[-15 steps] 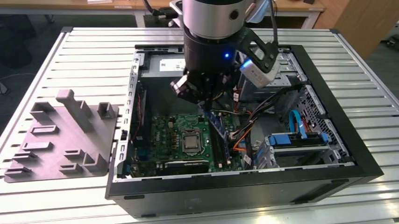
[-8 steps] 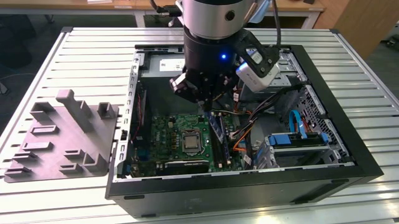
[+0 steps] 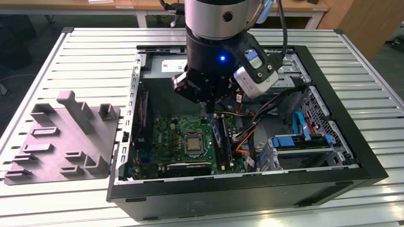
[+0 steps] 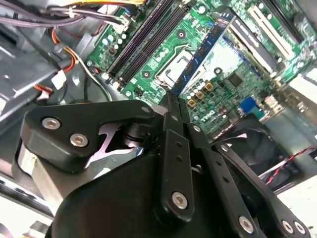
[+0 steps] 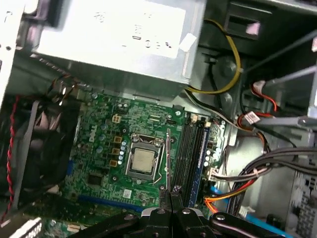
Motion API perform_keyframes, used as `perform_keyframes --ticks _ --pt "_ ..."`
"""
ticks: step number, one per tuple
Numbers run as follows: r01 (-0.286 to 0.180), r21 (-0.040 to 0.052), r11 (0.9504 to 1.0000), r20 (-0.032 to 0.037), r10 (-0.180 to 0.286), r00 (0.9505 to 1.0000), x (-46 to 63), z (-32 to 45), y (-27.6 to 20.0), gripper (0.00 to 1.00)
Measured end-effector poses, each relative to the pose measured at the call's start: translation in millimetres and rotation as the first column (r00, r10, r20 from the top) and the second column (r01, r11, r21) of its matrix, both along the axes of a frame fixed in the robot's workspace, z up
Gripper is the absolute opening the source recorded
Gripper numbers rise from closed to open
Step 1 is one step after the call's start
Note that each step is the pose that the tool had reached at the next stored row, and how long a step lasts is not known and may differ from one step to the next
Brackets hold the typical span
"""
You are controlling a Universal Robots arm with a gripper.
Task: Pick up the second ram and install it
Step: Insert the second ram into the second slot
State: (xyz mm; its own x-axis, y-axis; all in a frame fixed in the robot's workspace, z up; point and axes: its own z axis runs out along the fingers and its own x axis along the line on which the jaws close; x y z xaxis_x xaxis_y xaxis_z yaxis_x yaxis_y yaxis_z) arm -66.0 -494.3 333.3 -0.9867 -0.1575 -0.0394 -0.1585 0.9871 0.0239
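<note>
Pinching the ram (image 4: pixel 203 52) near what looks like one end, your gripper (image 4: pixel 173 99) has its fingers closed on the blue strip. The strip juts past the tips above the board (image 4: pixel 233 74), over the socket (image 4: pixel 171 69), and sits in no slot.

Your main risk is that grip. With so little of the strip between the fingers, a touch on the socket's edge or a slot wall could swing it. It would then meet the slots (image 4: pixel 141 39) skewed. Pressing a skewed ram could jam it or strain the board. Mind the cables (image 5: pixel 233 191) too: they lie near the slots and could snag the strip or get trapped under it.

The second wrist view gives you the strip's flat face with its pale labels, so you can judge its tilt there. The first wrist view gives you what that one leaves unclear: a blue stick (image 5: pixel 204 148) already seated in the outer slot, with empty black slots between it and the socket. The exterior view places the gripper (image 3: pixel 208 105) low inside the case (image 3: pixel 360 142), above the board
</note>
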Motion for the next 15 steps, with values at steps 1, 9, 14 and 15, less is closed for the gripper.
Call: perform_keyframes --ticks 1,9,14,15 --pt "0.019 0.0000 0.9998 0.0000 -0.019 0.9998 0.0 -0.2 0.0 0.11" --pt "0.148 0.0004 0.9890 -0.0001 -0.148 0.9890 0.0 -1.5 0.0 0.11" --pt "0.157 0.0005 0.9876 -0.0001 -0.157 0.9876 0.0 -1.7 0.0 0.11" --pt "0.157 0.0006 0.9876 -0.0001 -0.157 0.9876 0.0 -1.9 0.0 0.11"
